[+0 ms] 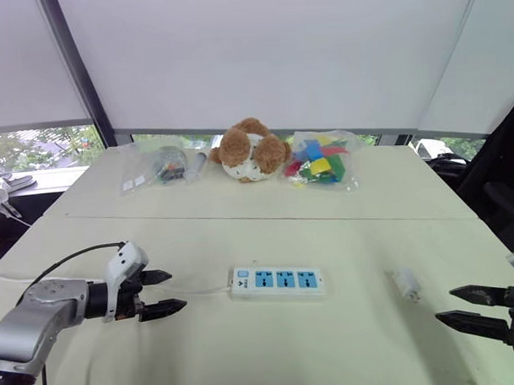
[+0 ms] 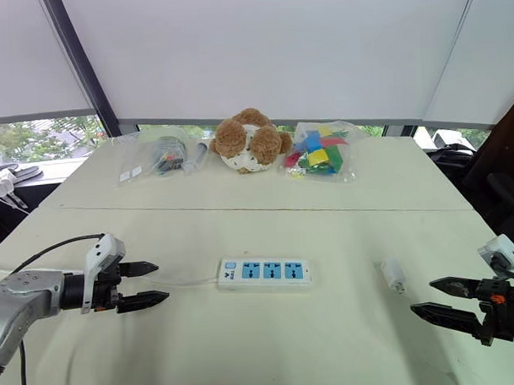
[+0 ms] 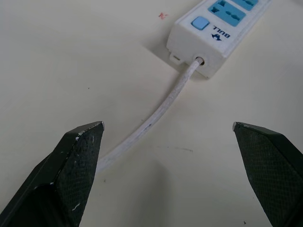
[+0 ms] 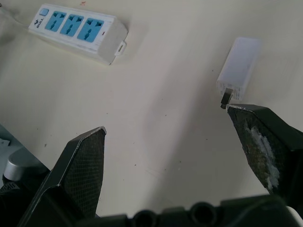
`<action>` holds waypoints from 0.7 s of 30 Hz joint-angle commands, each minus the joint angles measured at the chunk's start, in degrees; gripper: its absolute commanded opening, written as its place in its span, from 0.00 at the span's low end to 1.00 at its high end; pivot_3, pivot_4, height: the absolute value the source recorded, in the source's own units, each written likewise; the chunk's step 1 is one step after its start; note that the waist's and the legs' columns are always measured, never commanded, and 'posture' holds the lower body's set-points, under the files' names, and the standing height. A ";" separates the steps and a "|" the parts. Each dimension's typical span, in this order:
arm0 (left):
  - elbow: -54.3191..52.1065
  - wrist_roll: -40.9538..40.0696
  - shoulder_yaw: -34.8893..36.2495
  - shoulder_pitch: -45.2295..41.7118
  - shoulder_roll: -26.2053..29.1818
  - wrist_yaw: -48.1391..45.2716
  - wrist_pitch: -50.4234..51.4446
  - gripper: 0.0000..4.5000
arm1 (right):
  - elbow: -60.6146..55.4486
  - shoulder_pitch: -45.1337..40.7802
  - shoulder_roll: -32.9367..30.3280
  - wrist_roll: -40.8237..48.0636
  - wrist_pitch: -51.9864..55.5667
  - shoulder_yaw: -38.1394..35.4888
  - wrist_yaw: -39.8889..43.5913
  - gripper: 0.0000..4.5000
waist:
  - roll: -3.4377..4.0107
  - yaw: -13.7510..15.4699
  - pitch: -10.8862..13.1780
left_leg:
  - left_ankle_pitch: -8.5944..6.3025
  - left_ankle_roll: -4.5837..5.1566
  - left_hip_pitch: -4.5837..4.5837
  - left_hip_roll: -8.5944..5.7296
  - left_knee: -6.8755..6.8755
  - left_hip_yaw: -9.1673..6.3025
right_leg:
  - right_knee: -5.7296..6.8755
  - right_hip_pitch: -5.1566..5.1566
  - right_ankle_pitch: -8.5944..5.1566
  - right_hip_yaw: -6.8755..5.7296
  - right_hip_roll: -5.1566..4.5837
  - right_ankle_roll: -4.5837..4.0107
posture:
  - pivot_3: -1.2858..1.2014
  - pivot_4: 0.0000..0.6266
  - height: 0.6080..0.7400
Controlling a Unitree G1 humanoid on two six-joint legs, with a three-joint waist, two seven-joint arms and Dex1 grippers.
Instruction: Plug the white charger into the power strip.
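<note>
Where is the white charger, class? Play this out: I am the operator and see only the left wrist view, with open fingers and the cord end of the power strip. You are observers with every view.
Observer: The white charger lies on the table, to the robot's right of the power strip and apart from it.
Operator: Which gripper is closer to it?
Observer: The right gripper. It is open, and the charger's prongs point towards it.
Operator: Is any socket taken?
Observer: No, all three blue sockets are free.
</note>
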 commanded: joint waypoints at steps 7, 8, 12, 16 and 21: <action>0.37 0.27 -0.12 -2.03 -0.78 -0.09 -1.04 1.00 | -1.34 -0.60 0.16 -0.32 -0.15 0.01 -0.77 0.99 | -0.05 -0.01 0.03 | 0.00 0.00 0.00 0.00 0.04 -0.01 | 0.05 0.01 0.01 0.00 0.01 0.01 | 0.52 0.24 0.99; 0.50 0.36 -0.21 -2.22 -0.82 -0.08 -1.05 1.00 | -1.37 -0.66 0.14 -0.35 -0.16 0.12 -0.84 0.99 | -0.05 -0.01 0.03 | 0.00 0.00 0.00 0.00 0.04 -0.01 | 0.05 0.00 0.01 0.00 0.01 0.02 | 0.52 0.24 0.99; 0.61 0.84 -0.68 -2.85 -0.81 0.19 -1.16 1.00 | -1.69 -0.80 0.20 -0.41 -0.17 0.52 -1.14 0.99 | -0.05 -0.01 0.03 | 0.00 0.00 0.00 0.00 0.04 -0.02 | 0.08 0.00 0.01 0.00 0.02 0.03 | 0.52 0.24 0.99; 0.85 0.98 -0.85 -3.24 -0.63 0.15 -1.25 1.00 | -2.01 -0.89 0.32 -0.43 -0.04 0.77 -1.35 0.99 | -0.05 0.03 0.03 | 0.00 0.00 0.00 0.00 0.06 -0.02 | 0.09 0.00 0.01 0.00 0.02 0.03 | 0.52 0.24 0.99; 1.57 1.34 -1.20 -4.19 -0.57 -0.57 -1.60 1.00 | -2.49 -0.49 0.48 -0.57 -0.08 0.79 -1.57 0.99 | -0.06 0.05 0.03 | 0.00 0.00 0.00 0.00 0.08 -0.02 | 0.13 0.00 0.02 0.00 0.02 0.04 | 0.52 0.24 0.99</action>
